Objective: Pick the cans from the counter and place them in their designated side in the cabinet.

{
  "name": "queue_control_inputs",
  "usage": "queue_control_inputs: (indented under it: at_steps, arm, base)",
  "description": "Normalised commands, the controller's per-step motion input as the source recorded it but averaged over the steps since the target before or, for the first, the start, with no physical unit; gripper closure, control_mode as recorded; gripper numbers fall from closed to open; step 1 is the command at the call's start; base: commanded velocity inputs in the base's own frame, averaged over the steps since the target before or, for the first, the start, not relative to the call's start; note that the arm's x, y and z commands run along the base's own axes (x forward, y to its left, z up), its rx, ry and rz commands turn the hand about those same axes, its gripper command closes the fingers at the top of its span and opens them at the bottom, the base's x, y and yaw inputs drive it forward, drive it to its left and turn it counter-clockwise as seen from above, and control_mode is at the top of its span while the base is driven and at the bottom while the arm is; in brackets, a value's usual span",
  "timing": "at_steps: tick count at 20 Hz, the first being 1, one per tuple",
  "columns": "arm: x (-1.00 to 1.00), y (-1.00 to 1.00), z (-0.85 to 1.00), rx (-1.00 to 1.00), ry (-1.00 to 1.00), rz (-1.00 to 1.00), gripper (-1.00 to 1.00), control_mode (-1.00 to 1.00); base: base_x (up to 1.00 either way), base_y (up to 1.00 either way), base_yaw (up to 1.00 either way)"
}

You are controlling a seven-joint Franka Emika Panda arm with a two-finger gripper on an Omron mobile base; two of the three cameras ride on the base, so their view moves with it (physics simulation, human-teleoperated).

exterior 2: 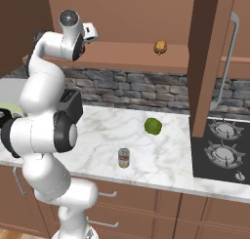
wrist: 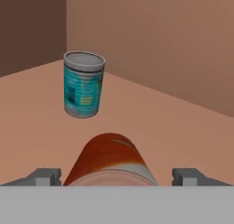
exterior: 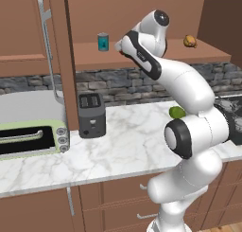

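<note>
On the cabinet shelf (wrist: pixel 183 131) lies or leans a red can (wrist: pixel 109 159), right in front of my gripper (wrist: pixel 116 178). The fingertips (wrist: pixel 45 176) stand apart from its sides, so the gripper is open. Just beyond the red can stands the teal-blue can (wrist: pixel 82 84), upright on the same half of the shelf. From the left base camera my gripper (exterior: pixel 121 45) is at the shelf (exterior: pixel 90 57), beside the teal-blue can (exterior: pixel 103 41). The cream-yellow can (exterior 2: pixel 124 158) stands upright on the marble counter (exterior 2: pixel 97 128), near its front edge.
A small orange-brown food item (exterior: pixel 190 41) sits on the other half of the shelf. A green round item (exterior 2: pixel 153 126), a dark toaster (exterior: pixel 90 113) and a toaster oven (exterior: pixel 33 136) are on the counter. The open cabinet door (exterior 2: pixel 211 62) hangs beside the stove (exterior 2: pixel 222 145).
</note>
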Motion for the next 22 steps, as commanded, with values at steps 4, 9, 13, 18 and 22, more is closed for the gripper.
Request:
queue_control_inputs:
  at_steps: [4, 9, 13, 18, 22]
  arm:
    - [0.16, 0.0, -0.04, 0.0, -0.05, 0.0, -1.0, -1.0]
    - [0.2, 0.0, -0.01, 0.0, -0.06, 0.0, -1.0, -1.0]
    - [0.15, 0.0, 0.0, 0.0, -0.07, 0.0, -1.0, -1.0]
    - [0.12, 0.0, 0.0, 0.0, -0.07, 0.0, -1.0, -1.0]
    - [0.15, 0.0, -0.02, 0.0, -0.07, 0.0, -1.0, -1.0]
  base:
    - [0.0, 0.0, 0.0]
    - [0.0, 0.0, 0.0]
    - [0.0, 0.0, 0.0]
    - [0.0, 0.0, 0.0]
    - [0.0, 0.0, 0.0]
